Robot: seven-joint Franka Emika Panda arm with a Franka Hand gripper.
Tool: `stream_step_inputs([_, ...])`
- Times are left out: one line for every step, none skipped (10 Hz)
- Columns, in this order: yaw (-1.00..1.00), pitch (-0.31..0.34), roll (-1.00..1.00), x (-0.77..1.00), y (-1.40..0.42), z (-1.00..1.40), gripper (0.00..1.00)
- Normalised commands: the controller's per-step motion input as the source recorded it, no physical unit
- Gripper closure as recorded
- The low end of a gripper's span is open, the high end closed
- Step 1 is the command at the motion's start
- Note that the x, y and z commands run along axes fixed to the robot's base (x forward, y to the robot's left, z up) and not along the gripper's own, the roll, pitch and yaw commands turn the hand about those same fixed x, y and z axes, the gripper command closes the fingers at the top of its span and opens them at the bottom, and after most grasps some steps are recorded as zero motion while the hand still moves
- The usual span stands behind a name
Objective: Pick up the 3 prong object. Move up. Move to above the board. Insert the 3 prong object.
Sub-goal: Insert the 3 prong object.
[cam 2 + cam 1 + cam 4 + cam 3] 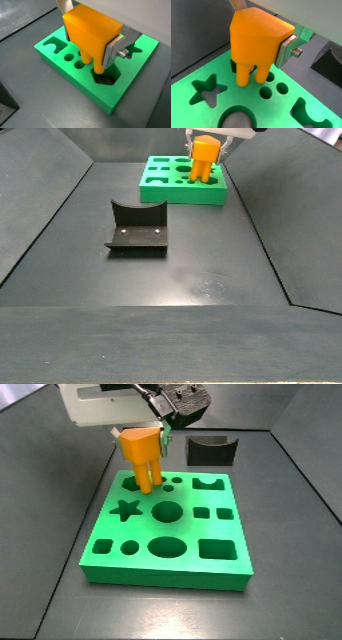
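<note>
While the gripper (pixel 261 47) fingers (pixel 292 46) clamp the 3 prong object (pixel 92 35) upright over the board (pixel 227 562), prongs at the hexagonal hole beside the three small round holes, any tilt or offset risks jamming on the rims.

My gripper (pixel 144 424) holds the 3 prong object (pixel 140 456) upright over the board (pixel 171 544), the fixture (pixel 210 451) behind it.
</note>
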Motion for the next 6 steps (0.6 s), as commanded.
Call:
stream_step_inputs([0.14,-0.107,0.13,-0.16,-0.16,0.00,1.00])
stream_step_inputs([0.15,0.000,0.24,-0.08,-0.15,0.37,1.00])
stream_step_inputs([0.09,0.093,0.37,-0.03,-0.15,0.43,1.00])
stream_step_inputs([0.10,0.117,0.36,-0.11,-0.12,0.49,1.00])
stream_step_inputs([0.11,0.111,0.35,0.00,-0.13,0.39,1.00])
stream_step_inputs([0.18,0.117,0.47,0.13,-0.15,0.00,1.00])
